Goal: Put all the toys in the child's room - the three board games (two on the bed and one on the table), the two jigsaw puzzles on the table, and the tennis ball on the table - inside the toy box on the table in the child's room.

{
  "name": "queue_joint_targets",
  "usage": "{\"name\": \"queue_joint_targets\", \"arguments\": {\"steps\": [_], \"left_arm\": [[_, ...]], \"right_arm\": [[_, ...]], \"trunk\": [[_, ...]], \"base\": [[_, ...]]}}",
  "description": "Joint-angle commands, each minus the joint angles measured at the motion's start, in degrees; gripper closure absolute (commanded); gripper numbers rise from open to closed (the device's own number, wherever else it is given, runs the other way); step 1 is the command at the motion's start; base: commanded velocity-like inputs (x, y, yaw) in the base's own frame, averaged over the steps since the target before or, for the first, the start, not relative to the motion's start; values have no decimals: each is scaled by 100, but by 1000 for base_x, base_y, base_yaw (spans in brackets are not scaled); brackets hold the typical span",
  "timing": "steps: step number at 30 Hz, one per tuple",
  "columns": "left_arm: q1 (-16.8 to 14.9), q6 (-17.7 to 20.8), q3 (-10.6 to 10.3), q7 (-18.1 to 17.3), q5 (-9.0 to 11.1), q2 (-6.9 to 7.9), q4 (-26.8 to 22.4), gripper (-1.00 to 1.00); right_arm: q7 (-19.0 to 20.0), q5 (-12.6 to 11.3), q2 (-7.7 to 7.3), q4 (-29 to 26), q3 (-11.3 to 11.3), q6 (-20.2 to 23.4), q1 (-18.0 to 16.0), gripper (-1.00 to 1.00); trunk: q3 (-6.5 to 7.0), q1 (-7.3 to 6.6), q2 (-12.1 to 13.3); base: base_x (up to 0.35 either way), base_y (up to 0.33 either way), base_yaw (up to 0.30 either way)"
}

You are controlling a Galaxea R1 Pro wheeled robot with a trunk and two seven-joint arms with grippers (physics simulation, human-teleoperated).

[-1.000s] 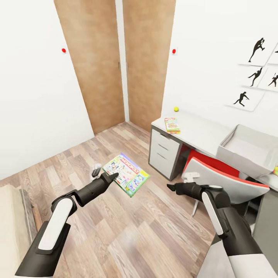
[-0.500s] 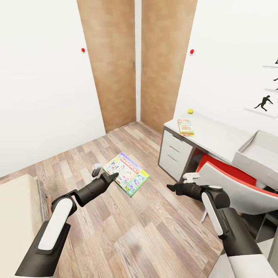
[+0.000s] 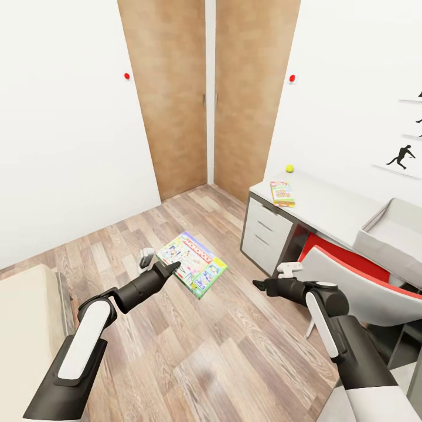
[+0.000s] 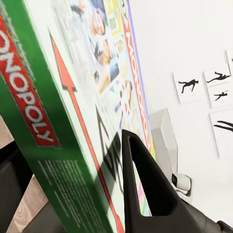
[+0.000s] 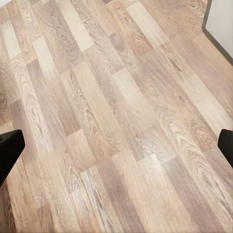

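Carry step: the left claw (image 3: 166, 269) grips the Monopoly box (image 3: 192, 264) by its near-left edge, above the floor. The right claw (image 3: 258, 283) is wide, empty. The toy box (image 3: 390, 237) sits far right on the surface (image 3: 328, 205); next move calls for approaching it.

Monopoly box (image 3: 192, 264) in the left pincer (image 3: 166, 269); bench (image 3: 328, 202) ahead to the right, bearing tennis ball (image 3: 289, 169), game box (image 3: 282, 193), toy box (image 3: 394, 238).
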Motion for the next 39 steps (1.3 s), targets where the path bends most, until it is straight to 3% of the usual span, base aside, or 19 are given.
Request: {"name": "queue_joint_targets", "arguments": {"steps": [1,15,39], "left_arm": [[-5,14,-5,18,25,2,-4,100],[-6,8,-45,9,25,-11,-6,100],[-6,6,-64,17,2,-12,-7,100]], "right_arm": [[-11,-29,-4,-4,5,27,-5,-100],[-11,-30,-6,-4,6,27,-5,-100],[-3,-33,-20,-17,-11,25,39,-100]], "trunk": [[-10,3,-11],[-10,3,-11],[-10,3,-11]], "base": [[0,0,4],[38,0,1],[301,28,0]]}}
